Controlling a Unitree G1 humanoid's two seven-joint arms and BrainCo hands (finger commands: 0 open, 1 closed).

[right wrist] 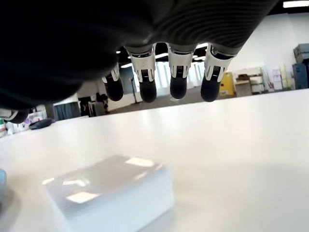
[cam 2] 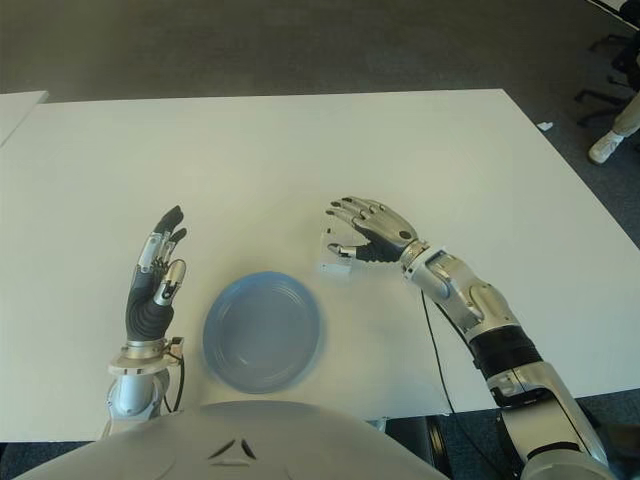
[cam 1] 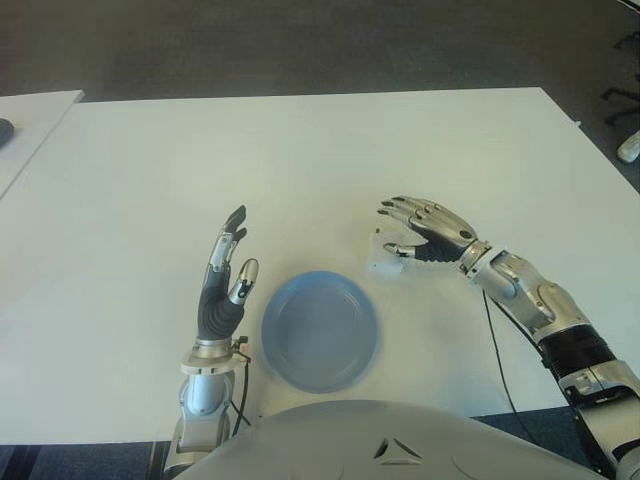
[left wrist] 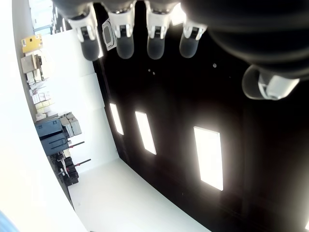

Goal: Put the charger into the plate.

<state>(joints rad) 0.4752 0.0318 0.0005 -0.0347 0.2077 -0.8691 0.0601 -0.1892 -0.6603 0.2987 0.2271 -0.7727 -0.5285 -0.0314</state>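
We take the round, shallow blue plate [cam 1: 320, 330] as our landmark; it sits on the white tabletop [cam 1: 300, 160] near the robot's body. The small white rectangular charger block [cam 1: 385, 262] lies flat on the table just beyond the plate's far right rim, outside it. Our right hand [cam 1: 425, 232] hovers directly over the charger, on the plate's far right side, palm down. In the right wrist view we see the fingers [right wrist: 177, 77] extended and apart above the white block [right wrist: 112, 193], with a clear gap of table between them and nothing clamped. Our left hand [cam 1: 225, 285] shows just left of the plate, raised upright with the fingertips pointing away from the body; its fingers [left wrist: 120, 31] are straight, loosely spread, and hold nothing.
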